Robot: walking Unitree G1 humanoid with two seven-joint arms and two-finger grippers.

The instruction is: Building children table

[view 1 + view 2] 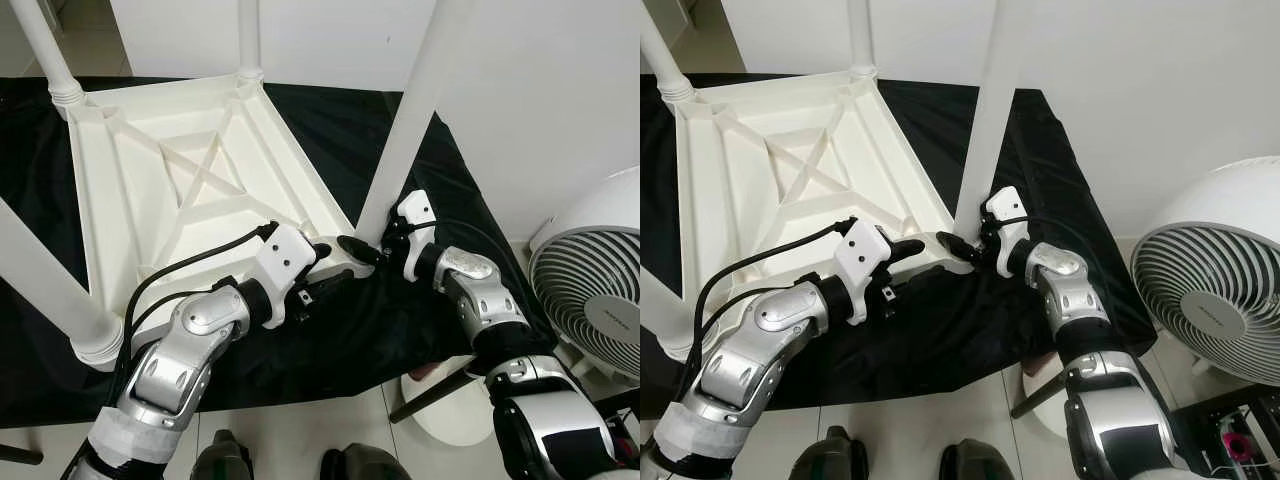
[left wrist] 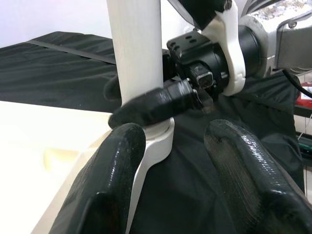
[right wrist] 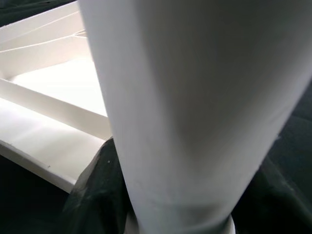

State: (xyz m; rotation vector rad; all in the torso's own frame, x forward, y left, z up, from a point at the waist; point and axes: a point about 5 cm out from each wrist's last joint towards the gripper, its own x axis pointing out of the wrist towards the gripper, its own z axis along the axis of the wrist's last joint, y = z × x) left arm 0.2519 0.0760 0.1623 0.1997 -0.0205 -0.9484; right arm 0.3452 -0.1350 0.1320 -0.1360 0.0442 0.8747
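The white tabletop (image 1: pixel 190 170) lies upside down on black cloth (image 1: pixel 340 340) so legs go in from above: the right gripper (image 1: pixel 372 252) pinches the four-o'clock leg (image 1: pixel 405 130) at its base, while the left gripper (image 1: pixel 318 270), fingers spread, hovers by that corner.

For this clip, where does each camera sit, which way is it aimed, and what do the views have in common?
Left eye and right eye views: on the head, looking forward and down at the upturned white table on black cloth; both silver arms show, the left gripper at the near corner, the right gripper on the leg.
Left wrist view: along its own fingers toward that leg's base and the right gripper.
Right wrist view: pressed close against the leg.
Shared: the near-right leg appears in all views.
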